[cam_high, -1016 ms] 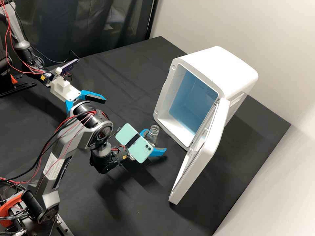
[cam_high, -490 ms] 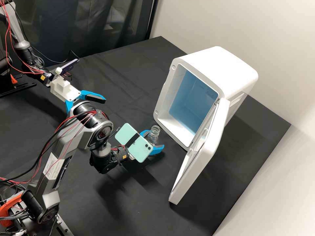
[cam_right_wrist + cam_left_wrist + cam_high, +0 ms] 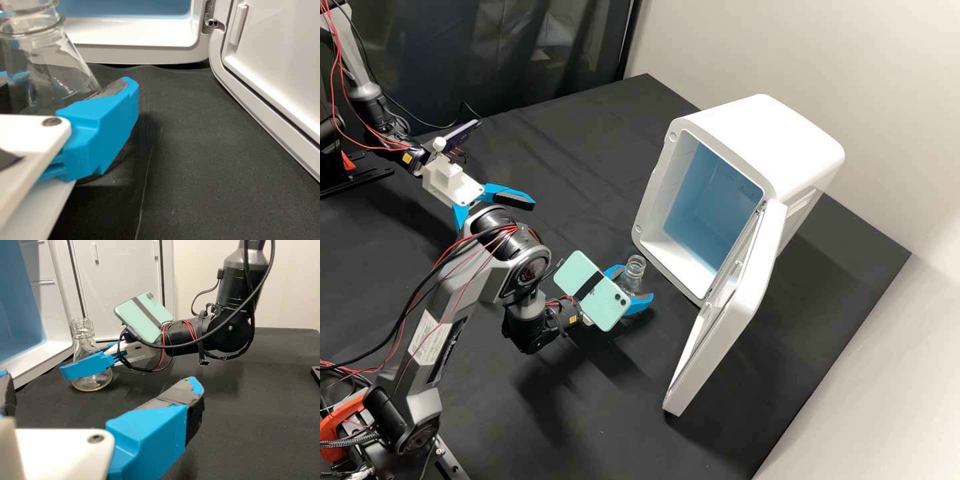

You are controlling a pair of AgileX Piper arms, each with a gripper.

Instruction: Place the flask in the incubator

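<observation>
High view. A flask [image 3: 632, 272] is seen standing upright on the bench [image 3: 587, 153], just in front of the open mouth of the incubator [image 3: 780, 133], its neck pointing straight up. The door [image 3: 727, 307] is swung wide, so that the blue-lined chamber is exposed. The right gripper [image 3: 630, 288] is set low around the flask from the side away from the incubator, with one blue finger on each side of the glass. A phone [image 3: 593, 300] is strapped behind it. The left gripper [image 3: 495, 203] is held well apart from the incubator, its fingers spread with nothing between them.

Left wrist view. The flask is shown side-on, close beside the incubator's lower rim, its base on the bench and a right finger laid across its widest part.

Right wrist view. A finger pad [image 3: 112, 90] is seen pressed against the sloping glass near the base, and the second finger is glimpsed through the glass. The grip is therefore judged closed on the flask, which is not yet lifted. The incubator's mouth lies straight beyond the flask. The coming move is judged to turn on this line: the flask, held by the nearer right arm with its axis vertical, must be raised over the lower rim and carried forward.
</observation>
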